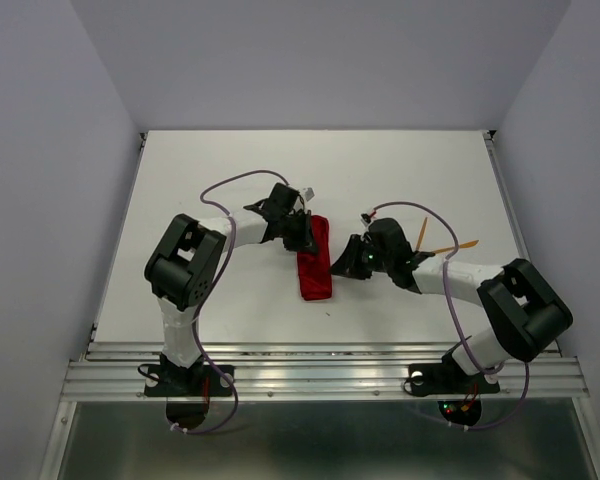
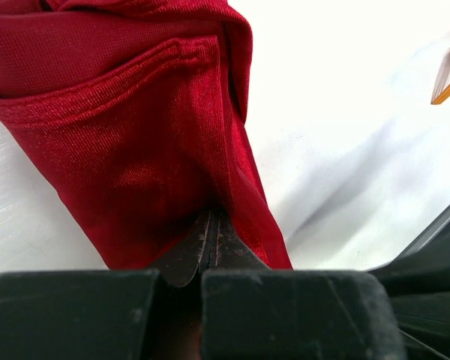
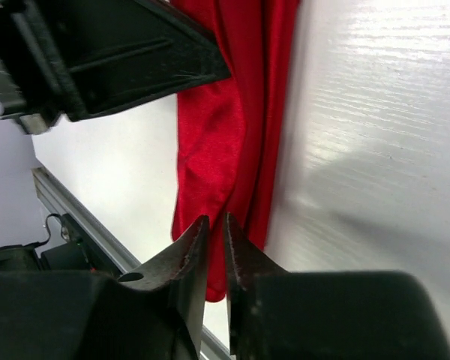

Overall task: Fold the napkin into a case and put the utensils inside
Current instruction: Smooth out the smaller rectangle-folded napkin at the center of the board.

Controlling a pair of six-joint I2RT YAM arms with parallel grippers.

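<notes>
White table point(image 1: 230, 180) bears the case point(image 1: 315, 272); left fingers point(image 2: 191, 255) pinch its middle; right fingers point(image 3: 184, 259) together beside it.

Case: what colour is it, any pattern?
The case is plain red; left wrist view shows it best.

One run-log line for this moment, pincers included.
case: folded narrow, flat on table | left pincer: shut on case's middle | right pincer: nearly shut beside near end | utensils: loose on table, not inserted
</notes>
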